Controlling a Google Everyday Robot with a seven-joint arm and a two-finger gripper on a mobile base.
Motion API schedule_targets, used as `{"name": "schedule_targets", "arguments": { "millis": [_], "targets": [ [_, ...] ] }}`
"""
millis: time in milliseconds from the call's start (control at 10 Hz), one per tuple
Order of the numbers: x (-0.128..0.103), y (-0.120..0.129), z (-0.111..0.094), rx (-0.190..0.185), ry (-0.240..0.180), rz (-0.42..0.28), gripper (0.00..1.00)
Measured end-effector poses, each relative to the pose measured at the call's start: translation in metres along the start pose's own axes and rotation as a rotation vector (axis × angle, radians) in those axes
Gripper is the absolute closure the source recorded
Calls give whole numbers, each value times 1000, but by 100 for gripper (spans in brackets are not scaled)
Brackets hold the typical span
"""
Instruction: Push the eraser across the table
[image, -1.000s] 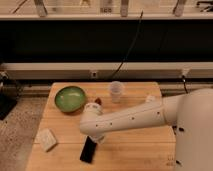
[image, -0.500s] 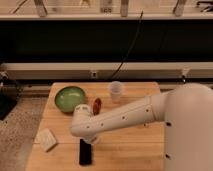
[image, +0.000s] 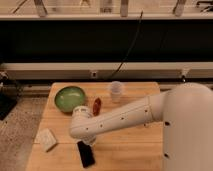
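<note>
The eraser (image: 86, 154), a flat black slab, lies near the front edge of the light wooden table (image: 135, 150), left of centre, with its long side running front to back. My white arm reaches in from the right across the table. My gripper (image: 88, 140) is at the arm's left end, low over the table, directly behind the eraser's far end and at or very near it. The arm's wrist hides most of the gripper.
A green bowl (image: 69, 98) sits at the back left. A red item (image: 96, 106) lies beside it, and a clear plastic cup (image: 116, 91) stands at the back centre. A pale sponge-like block (image: 47, 139) lies at the left edge.
My arm has swung left and toward the front. The eraser has slid a little toward the front edge and turned, its near end swinging to the right.
</note>
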Motion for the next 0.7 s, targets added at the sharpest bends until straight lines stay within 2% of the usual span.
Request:
{"name": "schedule_targets", "arguments": {
  "millis": [700],
  "targets": [
    [0, 2, 2, 19, 0, -3, 98]
  ]
}}
